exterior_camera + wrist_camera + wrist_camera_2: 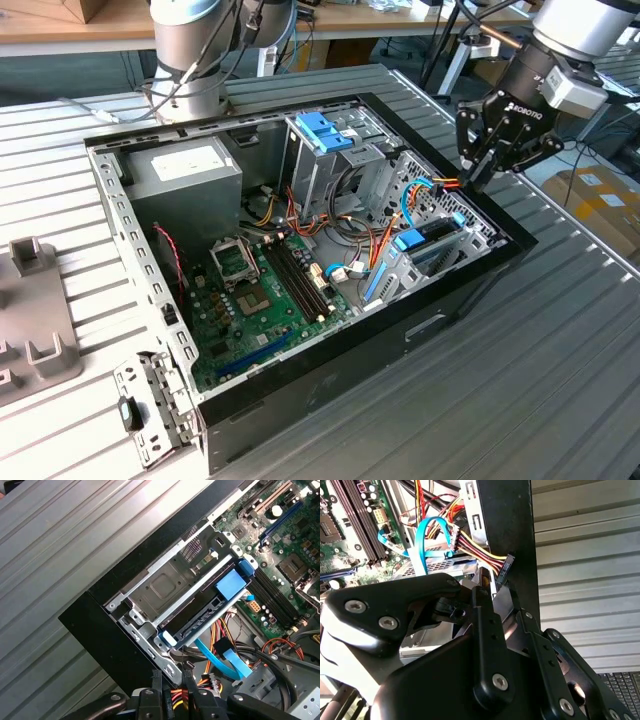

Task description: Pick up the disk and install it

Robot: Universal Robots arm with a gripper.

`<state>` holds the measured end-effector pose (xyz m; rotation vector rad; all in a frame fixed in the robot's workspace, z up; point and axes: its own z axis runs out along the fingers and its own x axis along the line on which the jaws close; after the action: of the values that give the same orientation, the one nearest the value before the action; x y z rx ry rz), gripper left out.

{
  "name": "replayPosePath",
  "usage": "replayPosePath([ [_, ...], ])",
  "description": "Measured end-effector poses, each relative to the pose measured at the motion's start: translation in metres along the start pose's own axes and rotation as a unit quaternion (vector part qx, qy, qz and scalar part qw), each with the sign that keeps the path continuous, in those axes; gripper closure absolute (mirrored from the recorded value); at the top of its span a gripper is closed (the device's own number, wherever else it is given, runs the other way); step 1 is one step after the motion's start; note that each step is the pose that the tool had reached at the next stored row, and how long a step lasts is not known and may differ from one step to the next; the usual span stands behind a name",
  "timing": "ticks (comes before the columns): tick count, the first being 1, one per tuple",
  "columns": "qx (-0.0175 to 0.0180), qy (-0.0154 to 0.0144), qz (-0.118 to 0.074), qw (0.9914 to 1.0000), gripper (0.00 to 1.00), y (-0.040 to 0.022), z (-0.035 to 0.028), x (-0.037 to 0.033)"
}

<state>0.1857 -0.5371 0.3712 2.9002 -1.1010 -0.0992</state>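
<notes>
The gripper (478,172) hovered at the case's (470,290) three o'clock edge, fingers nearly closed, holding nothing; the disk (432,243) sat in its bay, apparently installed.

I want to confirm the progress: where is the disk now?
The disk sits in the metal bay at the computer case's corner, toward the exterior view's right, below the gripper and beside the orange cables.
</notes>
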Motion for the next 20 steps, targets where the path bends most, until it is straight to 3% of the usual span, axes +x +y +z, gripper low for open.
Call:
replayPosePath([
  [15,0.0007,-0.0006,0.000,1.00000,0.70,-0.0081,0.0061,-0.0016],
  [20,0.0007,-0.0007,0.000,1.00000,0.70,-0.0128,0.0060,0.0024],
])
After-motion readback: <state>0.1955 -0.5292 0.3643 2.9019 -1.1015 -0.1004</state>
